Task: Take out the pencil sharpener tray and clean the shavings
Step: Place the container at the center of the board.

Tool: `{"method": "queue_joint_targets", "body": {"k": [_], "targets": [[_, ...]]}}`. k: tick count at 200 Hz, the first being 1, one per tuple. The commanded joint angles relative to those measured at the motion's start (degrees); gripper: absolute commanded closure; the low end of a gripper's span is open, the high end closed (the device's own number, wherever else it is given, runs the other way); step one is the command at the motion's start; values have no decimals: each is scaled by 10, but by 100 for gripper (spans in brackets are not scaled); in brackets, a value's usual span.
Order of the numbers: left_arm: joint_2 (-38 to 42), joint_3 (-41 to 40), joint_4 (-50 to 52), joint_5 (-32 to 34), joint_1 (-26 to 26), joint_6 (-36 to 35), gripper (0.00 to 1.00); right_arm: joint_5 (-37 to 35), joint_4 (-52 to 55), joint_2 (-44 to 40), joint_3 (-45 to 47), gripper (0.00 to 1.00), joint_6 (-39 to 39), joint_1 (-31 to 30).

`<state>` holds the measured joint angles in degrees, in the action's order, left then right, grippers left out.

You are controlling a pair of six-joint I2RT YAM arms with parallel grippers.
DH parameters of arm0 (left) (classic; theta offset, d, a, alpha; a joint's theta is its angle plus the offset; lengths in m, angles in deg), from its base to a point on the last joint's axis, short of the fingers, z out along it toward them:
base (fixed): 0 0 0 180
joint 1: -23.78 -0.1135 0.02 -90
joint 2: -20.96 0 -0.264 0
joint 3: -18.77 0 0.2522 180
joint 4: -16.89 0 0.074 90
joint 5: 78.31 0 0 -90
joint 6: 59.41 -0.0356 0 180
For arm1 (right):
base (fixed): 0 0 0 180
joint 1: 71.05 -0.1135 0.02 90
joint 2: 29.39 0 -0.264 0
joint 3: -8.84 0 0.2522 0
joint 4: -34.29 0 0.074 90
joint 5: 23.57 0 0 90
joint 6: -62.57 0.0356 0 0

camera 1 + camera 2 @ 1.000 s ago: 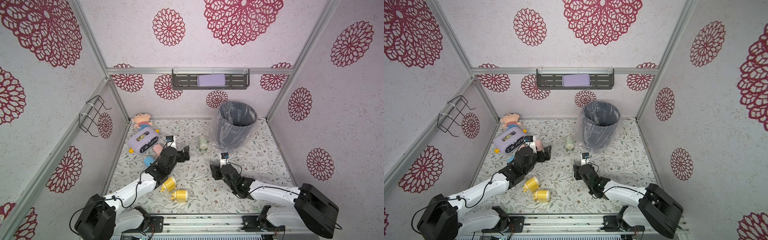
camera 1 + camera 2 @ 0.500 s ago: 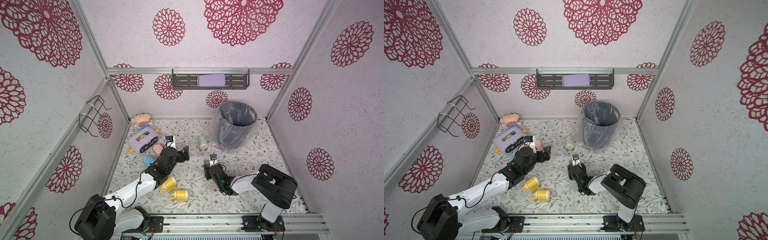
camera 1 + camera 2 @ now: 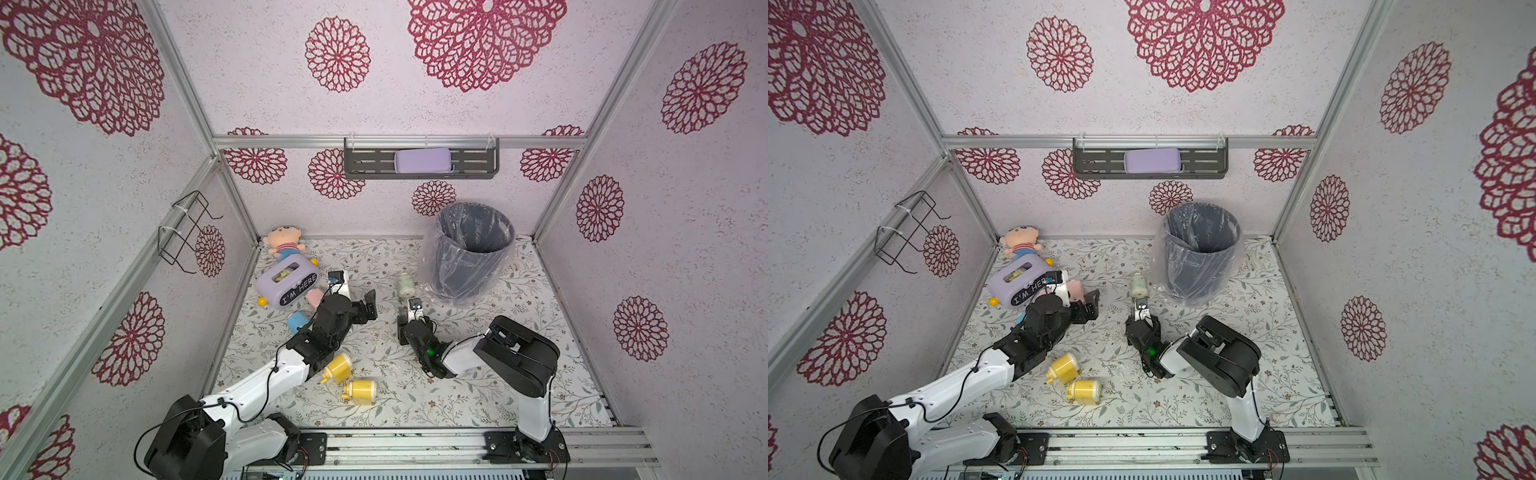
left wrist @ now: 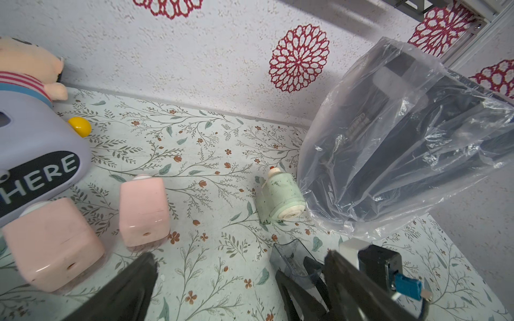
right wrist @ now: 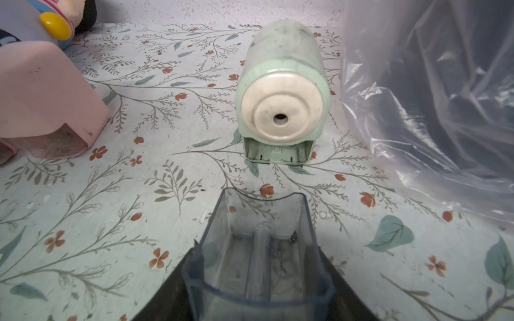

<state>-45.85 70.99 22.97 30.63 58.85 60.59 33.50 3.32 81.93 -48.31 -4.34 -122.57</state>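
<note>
Right wrist view caught the clear sharpener tray clamped between the fingers of the right pincer. The tray was pulled free of its housing, its open side toward the camera, with only a few dark specks inside. Just ahead of that pincer, apart from the tray, the green pencil sharpener lay on the flowered worktop. Its pencil hole faced the pincer and the slot beneath it was empty. Beyond the sharpener and to that pincer's right stood the grey bin, lined with a clear plastic bag. Off to its left, the left pincer was spread wide with nothing between its fingers. Two pink sharpeners sat just in front of it, beside a lilac box lettered "HERE". Two yellow sharpeners lay behind it, next to the left arm.
</note>
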Motion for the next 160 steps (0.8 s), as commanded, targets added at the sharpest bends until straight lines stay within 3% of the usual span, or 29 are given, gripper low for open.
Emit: {"method": "queue_joint_targets", "body": {"k": [1,110,160], "targets": [[11,-8,5,7,-5,-9,3,5,43,15,-3,44,10,12],[16,-9,6,0,-5,-5,3,57,42,35,-20,36,-4,24],[22,-9,6,-2,-4,-4,3,51,67,19,-22,27,-1,25]]}}
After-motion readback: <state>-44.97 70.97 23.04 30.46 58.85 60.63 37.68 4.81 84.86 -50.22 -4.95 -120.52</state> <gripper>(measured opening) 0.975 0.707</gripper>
